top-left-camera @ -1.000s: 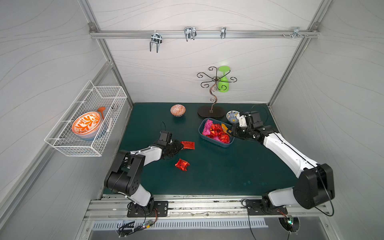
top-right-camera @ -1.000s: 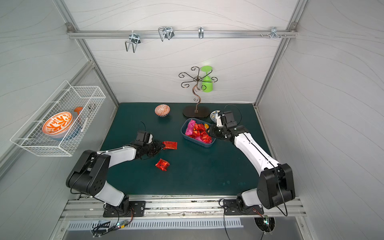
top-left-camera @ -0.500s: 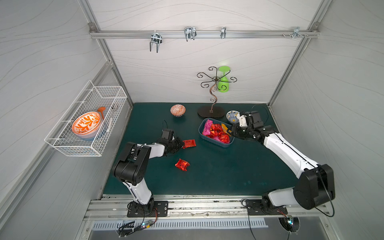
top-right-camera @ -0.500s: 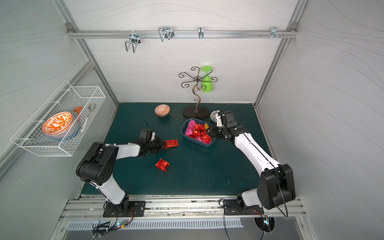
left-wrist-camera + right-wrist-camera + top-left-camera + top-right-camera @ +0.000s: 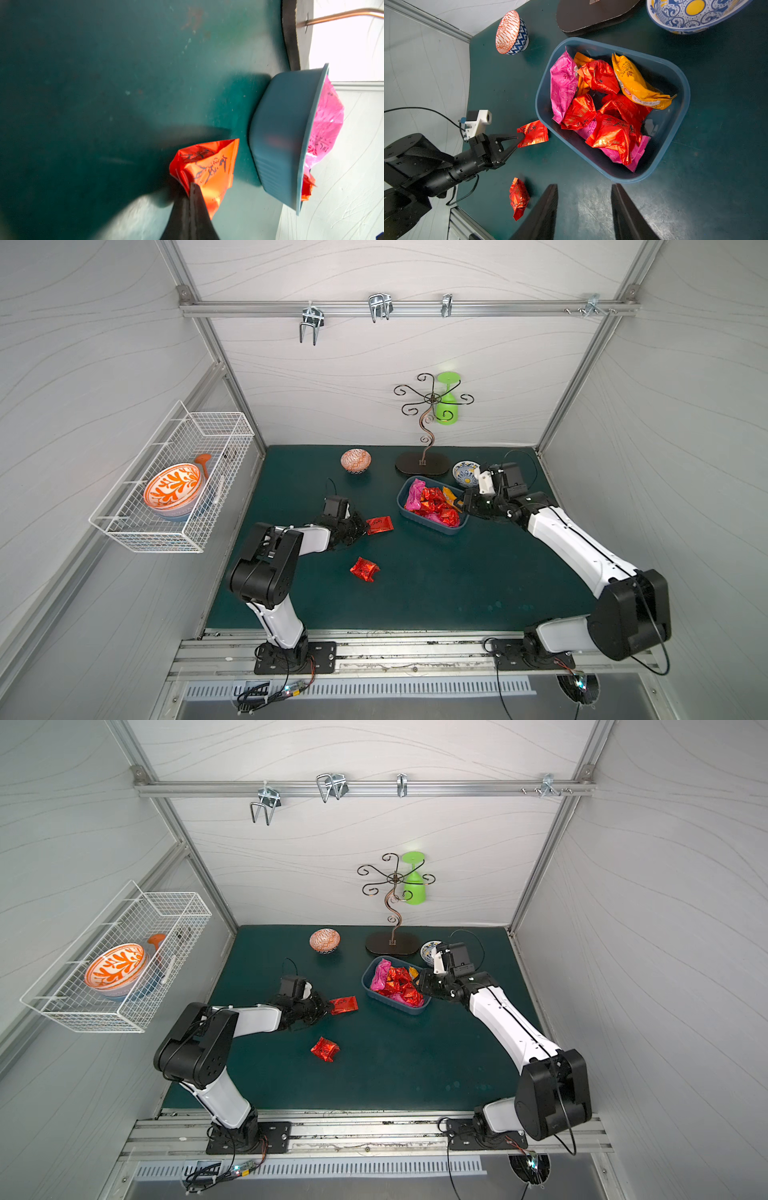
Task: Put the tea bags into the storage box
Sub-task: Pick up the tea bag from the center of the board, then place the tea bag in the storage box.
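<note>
Beside storage box (image 5: 670,128) | left jaws pinched on red tea bag (image 5: 534,133) | right jaws half open, empty

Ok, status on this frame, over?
Left gripper shut on red tea bag, just short of storage box. Right gripper open, empty, beside it. Second red tea bag loose on mat. Nothing between held bag and box.

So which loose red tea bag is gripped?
The flat red tea bag beside the storage box, pinched by the left claw; the crumpled red tea bag lies free.
</note>
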